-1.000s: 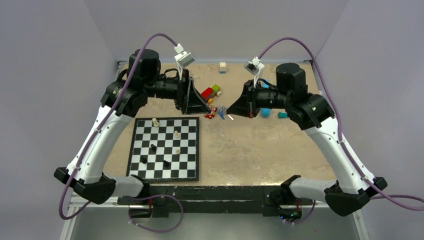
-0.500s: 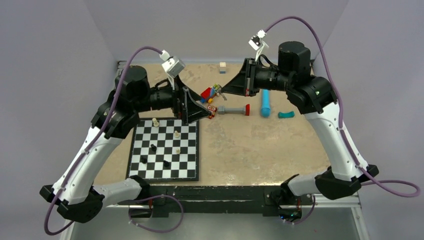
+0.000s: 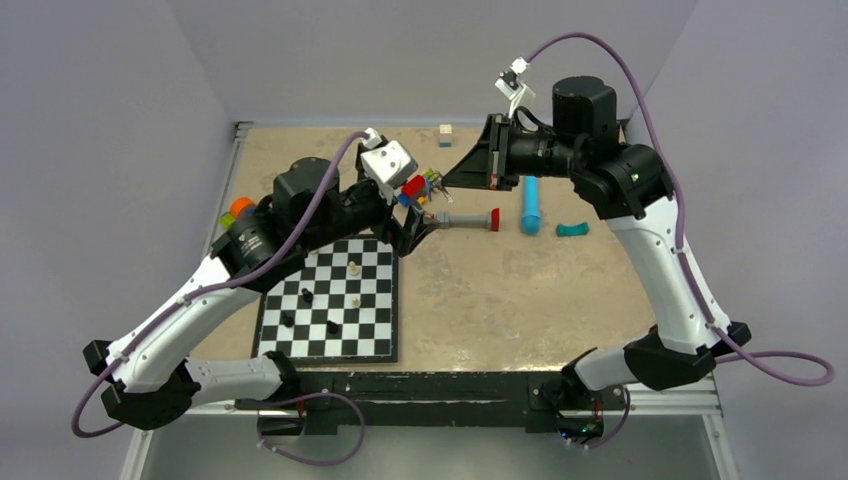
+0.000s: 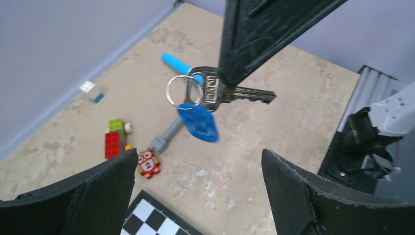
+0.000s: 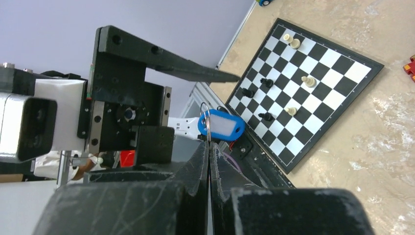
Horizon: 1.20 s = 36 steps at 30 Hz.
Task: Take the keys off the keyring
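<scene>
My right gripper (image 3: 447, 180) is shut on a silvery key (image 4: 230, 91) and holds it in the air above the sandy table. In the left wrist view its black fingers (image 4: 254, 34) pinch the key's head. A thin metal ring (image 4: 183, 90) hangs from the key, and the blue plastic tag (image 4: 198, 123) of the keyring dangles below it. The tag (image 5: 222, 125) also shows just past the right gripper's (image 5: 209, 144) closed tips. My left gripper (image 4: 198, 196) is open and empty. It faces the key from a short distance and sits lower, by the chessboard's far corner (image 3: 418, 216).
A chessboard (image 3: 330, 300) with several pieces lies at the left front. On the table under the grippers are a grey bar with a red end (image 3: 465, 219), a light-blue cylinder (image 3: 530, 205), a teal piece (image 3: 572, 230), coloured bricks (image 4: 113, 139) and an owl tile (image 4: 147, 163).
My right gripper rose a little higher with the key and ring and now holds still. My left arm swung down and turned its open gripper up towards the hanging key.
</scene>
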{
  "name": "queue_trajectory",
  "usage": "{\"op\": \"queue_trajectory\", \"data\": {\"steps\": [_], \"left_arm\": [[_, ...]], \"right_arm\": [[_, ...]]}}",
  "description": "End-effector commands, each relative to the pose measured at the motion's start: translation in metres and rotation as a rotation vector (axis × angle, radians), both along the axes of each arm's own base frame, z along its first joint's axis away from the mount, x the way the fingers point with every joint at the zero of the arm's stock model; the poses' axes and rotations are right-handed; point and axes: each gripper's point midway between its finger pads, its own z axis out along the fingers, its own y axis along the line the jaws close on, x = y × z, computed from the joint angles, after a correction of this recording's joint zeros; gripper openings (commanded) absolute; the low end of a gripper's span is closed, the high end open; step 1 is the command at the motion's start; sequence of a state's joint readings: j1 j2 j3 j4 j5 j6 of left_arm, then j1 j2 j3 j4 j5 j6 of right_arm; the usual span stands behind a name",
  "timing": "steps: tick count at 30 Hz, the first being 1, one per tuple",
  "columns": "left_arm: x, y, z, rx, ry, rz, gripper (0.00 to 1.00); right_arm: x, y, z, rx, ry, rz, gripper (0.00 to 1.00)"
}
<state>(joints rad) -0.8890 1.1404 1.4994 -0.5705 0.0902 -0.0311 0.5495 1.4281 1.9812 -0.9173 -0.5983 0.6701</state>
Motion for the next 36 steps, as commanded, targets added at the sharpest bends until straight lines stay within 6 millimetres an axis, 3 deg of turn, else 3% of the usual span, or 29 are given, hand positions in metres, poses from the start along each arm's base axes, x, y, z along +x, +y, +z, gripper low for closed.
{"op": "queue_trajectory", "data": {"steps": [1,6,13,22,28,36], "left_arm": [[0.015,0.021,0.038,0.008,-0.172,0.097,1.00],[-0.020,0.029,0.064,0.064,-0.182,-0.072,0.97],[-0.057,0.023,0.084,0.055,-0.027,-0.281,0.97],[-0.061,0.005,0.064,0.084,0.121,-0.361,0.94],[-0.063,0.000,0.078,0.014,0.108,-0.370,0.93],[-0.072,-0.013,0.091,-0.058,0.153,-0.433,0.85]], "right_arm": [[-0.015,-0.003,0.022,0.044,-0.038,0.038,0.00],[-0.023,-0.001,0.022,0.044,-0.095,0.110,0.00],[-0.030,-0.007,0.009,-0.011,-0.195,0.167,0.00],[-0.053,-0.009,0.028,0.069,-0.325,0.258,0.00],[-0.061,-0.015,0.029,0.057,-0.379,0.280,0.00],[-0.070,-0.016,0.032,0.067,-0.404,0.312,0.00]]}}
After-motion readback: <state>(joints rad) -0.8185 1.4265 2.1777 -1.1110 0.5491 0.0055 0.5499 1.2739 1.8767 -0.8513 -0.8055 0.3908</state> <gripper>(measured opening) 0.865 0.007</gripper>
